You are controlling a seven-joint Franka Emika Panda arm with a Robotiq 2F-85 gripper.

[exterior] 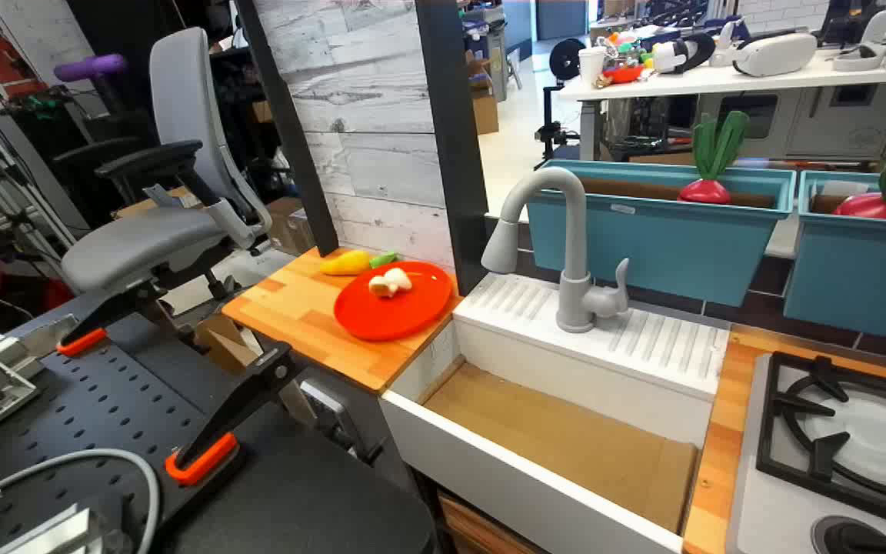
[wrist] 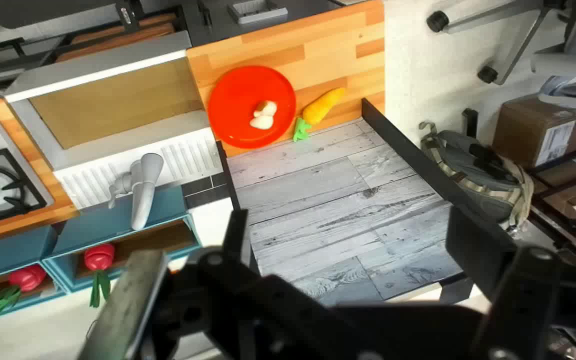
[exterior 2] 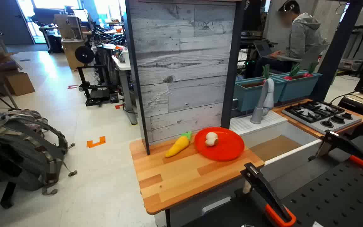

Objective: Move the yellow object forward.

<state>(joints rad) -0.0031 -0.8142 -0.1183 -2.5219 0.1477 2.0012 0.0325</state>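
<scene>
In the wrist view, black two-fingered gripper [wrist: 346,225]: spread wide, pinching nothing. Yellow carrot-shaped object with green top [wrist: 322,106]: on wooden countertop [exterior: 285,308], well beyond the fingertips [wrist: 470,245], long axis oblique to the line between them. Rightward, in an exterior view: round red plate [exterior: 381,319], bearing whitish mushroom-like lump [exterior: 391,282]; white sink [exterior: 581,377] lined with brown cardboard [exterior: 558,438]; teal planter boxes [exterior: 654,246] containing red, green-leaved vegetables [exterior: 706,192].

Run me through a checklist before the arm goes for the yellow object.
Jaws open and holding nothing: ok.
Yellow object in sight: ok, in all three views.
Yellow object resting on the wooden counter: ok.
Green top clear of the red plate: cannot tell; very near the rim.
Jaws at the yellow object: not ok, apart from it.
Room around the arm: cannot tell; it shows in neither exterior view.
</scene>
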